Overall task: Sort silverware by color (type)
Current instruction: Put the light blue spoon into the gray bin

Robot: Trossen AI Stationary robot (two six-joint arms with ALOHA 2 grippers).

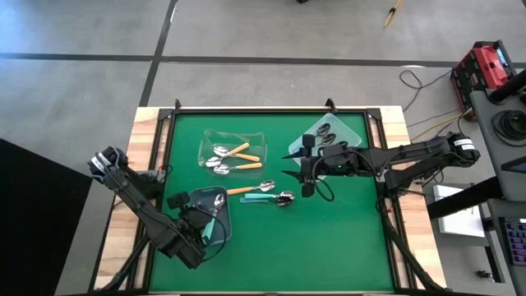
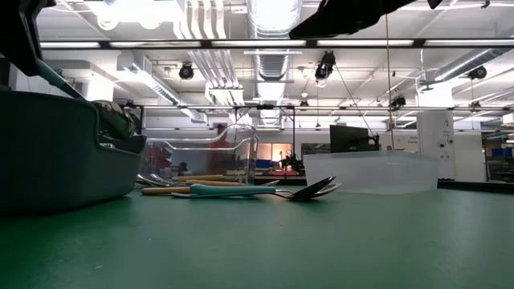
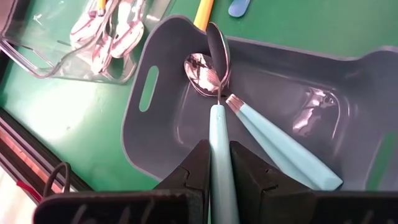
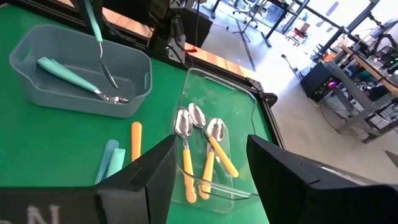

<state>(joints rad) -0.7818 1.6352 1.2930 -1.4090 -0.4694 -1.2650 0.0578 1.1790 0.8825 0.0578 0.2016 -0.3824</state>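
A grey bin [image 1: 215, 205] stands at the near left, and two teal spoons lie on its floor. My left gripper [image 3: 219, 155] is over that bin, shut on a third teal spoon [image 3: 217, 93] whose bowl reaches down inside it. A clear bin [image 1: 233, 152] holds three orange spoons [image 4: 208, 152]. Loose on the mat between the bins lie an orange spoon [image 1: 242, 190] and teal spoons [image 1: 267, 197]. My right gripper [image 4: 208, 180] hovers open above the table's middle, with nothing between its fingers. My left gripper pinches the teal spoon's handle [image 3: 220, 177] between its two fingers, well back from the bowl. The fingers slant down from the near left and lie along the handle. The spoon points away from them, bowl [image 3: 217, 46] lowest, inside the grey bin near the lying spoons' bowls.
A second clear bin [image 1: 337, 131] with dark-handled spoons stands at the far right, beside my right arm. The table has a raised black frame [image 1: 271, 108]. Bare green mat [image 1: 329, 247] spreads across the near right.
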